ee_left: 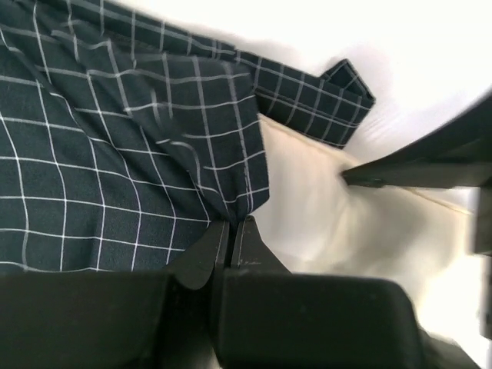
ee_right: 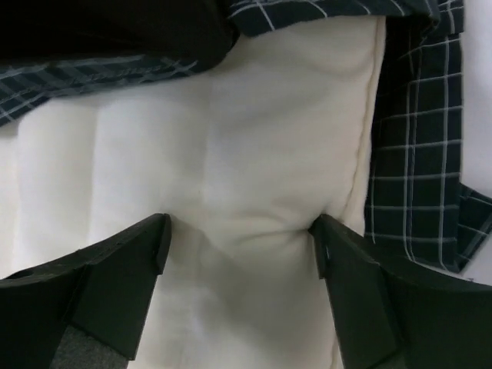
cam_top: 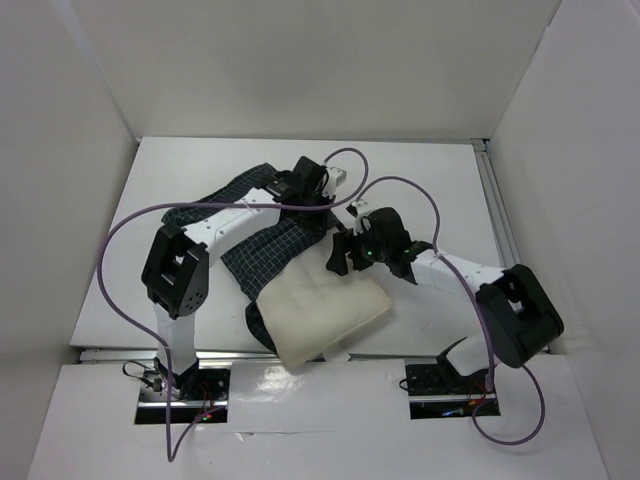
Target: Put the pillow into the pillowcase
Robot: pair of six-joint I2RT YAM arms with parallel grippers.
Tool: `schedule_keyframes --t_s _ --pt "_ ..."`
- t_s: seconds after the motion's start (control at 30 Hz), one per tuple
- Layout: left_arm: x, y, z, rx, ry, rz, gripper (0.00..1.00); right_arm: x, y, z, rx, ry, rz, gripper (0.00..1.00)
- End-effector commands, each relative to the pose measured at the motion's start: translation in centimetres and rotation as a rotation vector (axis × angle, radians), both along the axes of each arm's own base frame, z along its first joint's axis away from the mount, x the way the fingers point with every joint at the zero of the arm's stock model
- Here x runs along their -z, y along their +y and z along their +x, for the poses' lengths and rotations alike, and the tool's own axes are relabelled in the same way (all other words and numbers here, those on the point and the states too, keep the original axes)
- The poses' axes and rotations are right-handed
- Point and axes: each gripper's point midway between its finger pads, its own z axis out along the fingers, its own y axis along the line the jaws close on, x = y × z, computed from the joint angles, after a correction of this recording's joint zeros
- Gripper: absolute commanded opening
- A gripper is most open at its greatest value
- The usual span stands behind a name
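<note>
Right gripper [ee_right: 240,234]: released, jaws spread wide; both fingertips [ee_right: 157,234] dimpling the pillow [ee_right: 192,146], nothing clamped.
Left gripper [ee_left: 231,228]: clenched on a fold of the case [ee_left: 92,154], checked cloth pinched between the tips.
Pillow from right jaws: dead ahead at 12 o'clock in the right wrist view, touching; far edge tucked under checked cloth at 12, seam and more cloth at 3.
Pillow from left jaws: cream fabric at 2 to 3 o'clock in the left wrist view, just beside the pinched fold.
Place on table [cam_top: 440,180]: seen from above, pillow toward 6 o'clock of centre, its near corner at the near edge; case stretching away toward 11 under the left arm.
Long axis: visible part of the pillow roughly 8 to 2 o'clock from above; case about 11 to 5. Exact length hidden where cloth covers the far edge.
Progress: judged early, most of the pillow outside, only the far edge covered.
Nearer arm: right, on the pillow's 1 o'clock edge; left farther off, at 11 to 12, holding the case.
Coming move: probably a fresh grip and a push toward 11 into the mouth.
Risk: cloth bunching ahead of the pillow if the mouth sags.
</note>
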Motion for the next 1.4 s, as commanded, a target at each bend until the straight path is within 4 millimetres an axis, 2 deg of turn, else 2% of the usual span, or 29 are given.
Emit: schedule_keyframes --t_s 0.0,0.07,0.1,0.13,0.17,0.2,0.23,0.27,0.3,0.33,0.4,0.47,0.5,0.53,0.57,0.63,0.7,0.77,0.8,0.87,0.9,0.97,1.0,1.07,1.1,1.13,1.23,1.27,1.37 --pt "-4.7 -2.4 -0.4 0.069 -0.095 -0.074 0.00 0.5 1.5 0.9 -0.074 -0.061 0.040 0.83" --pt "-5.4 -2.7 -0.4 0.081 -0.115 -0.070 0.00 0.7 2.0 1.2 -0.087 -0.070 0.055 0.67" --pt "-5.4 -2.7 -0.4 0.081 -0.115 -0.070 0.00 0.7 2.3 1.4 -0.096 -0.076 0.066 0.55" --pt "-5.4 -3.1 -0.8 0.091 -0.115 -0.070 0.00 1.1 2.4 1.6 -0.096 -0.067 0.061 0.19" --pt "-5.4 -3.2 -0.9 0.097 -0.111 -0.076 0.00 0.3 2.8 1.8 -0.101 -0.073 0.080 0.01" --pt "-5.4 -3.2 -0.9 0.097 -0.111 -0.076 0.00 0.1 2.9 1.9 -0.095 -0.073 0.090 0.00" --pt "-5.8 -3.3 -0.8 0.097 -0.118 -0.081 0.00 -1.7 3.4 2.3 -0.101 -0.122 0.134 0.00" --pt "-6.2 -3.3 -0.7 0.097 -0.121 -0.083 0.00 -2.0 3.3 1.6 -0.117 -0.143 0.156 0.00" --pt "-6.6 -3.7 -0.9 0.106 -0.127 -0.089 0.00 -3.5 3.5 1.3 -0.122 -0.181 0.202 0.00" --pt "-6.5 -3.6 -1.1 0.107 -0.120 -0.084 0.00 -7.6 3.7 1.2 -0.143 -0.312 0.279 0.00" --pt "-7.3 -3.9 -1.0 0.121 -0.131 -0.096 0.00 -9.9 3.7 -0.1 -0.170 -0.364 0.347 0.00" --pt "-8.8 -4.7 -1.5 0.147 -0.148 -0.131 0.00 -14.4 3.3 -1.2 -0.187 -0.490 0.428 0.00" --pt "-10.0 -5.0 -1.6 0.159 -0.162 -0.157 0.00 -14.0 2.8 -2.2 -0.195 -0.507 0.447 0.00" --pt "-10.0 -5.4 -2.1 0.177 -0.155 -0.166 0.00 -14.8 2.4 -3.0 -0.196 -0.552 0.482 0.00" --pt "-11.3 -5.7 -2.2 0.189 -0.171 -0.192 0.00 -17.7 1.7 -3.5 -0.175 -0.668 0.549 0.00" --pt "-12.7 -6.3 -3.1 0.218 -0.178 -0.220 0.00 -17.2 1.2 -3.2 -0.140 -0.677 0.530 0.00" --pt "-14.4 -7.3 -5.1 0.271 -0.189 -0.260 0.00 -15.4 1.0 -2.1 -0.097 -0.662 0.496 0.00" --pt "-14.9 -8.1 -6.4 0.306 -0.188 -0.275 0.00 -14.8 0.9 -1.6 -0.063 -0.678 0.499 0.00" --pt "-15.2 -8.7 -8.0 0.339 -0.182 -0.277 0.00 -14.4 0.7 -0.3 -0.005 -0.689 0.491 0.00" --pt "-15.6 -9.2 -9.3 0.353 -0.188 -0.259 0.00 -13.7 0.3 1.2 0.072 -0.700 0.470 0.00" --pt "-14.9 -9.7 -10.6 0.375 -0.176 -0.239 0.00 -13.7 -0.3 2.0 0.127 -0.734 0.479 0.00" --pt "-13.5 -9.8 -11.9 0.394 -0.152 -0.214 0.00 -14.5 -0.1 1.8 0.109 -0.776 0.513 0.00" --pt "-13.1 -9.6 -11.8 0.384 -0.153 -0.200 0.00 -15.1 0.0 1.5 0.093 -0.794 0.530 0.00" --pt "-10.5 -9.8 -12.4 0.385 -0.090 -0.155 0.00 -16.1 0.6 1.2 0.070 -0.822 0.558 0.00" --pt "-10.1 -9.7 -12.6 0.391 -0.076 -0.154 0.00 -17.3 0.0 1.6 0.111 -0.866 0.582 0.00" --pt "-8.5 -9.7 -13.2 0.408 -0.029 -0.140 0.00 -17.8 -0.2 1.7 0.127 -0.883 0.593 0.00" --pt "-6.8 -9.5 -13.4 0.394 -0.002 -0.130 0.00 -18.3 -1.0 1.5 0.165 -0.889 0.605 0.00" --pt "-5.4 -8.9 -13.2 0.365 0.003 -0.095 0.00 -17.9 -1.1 1.3 0.167 -0.871 0.606 0.00" --pt "-3.6 -7.7 -13.3 0.346 0.030 -0.058 0.00 -17.9 -1.8 0.4 0.178 -0.858 0.623 0.00"
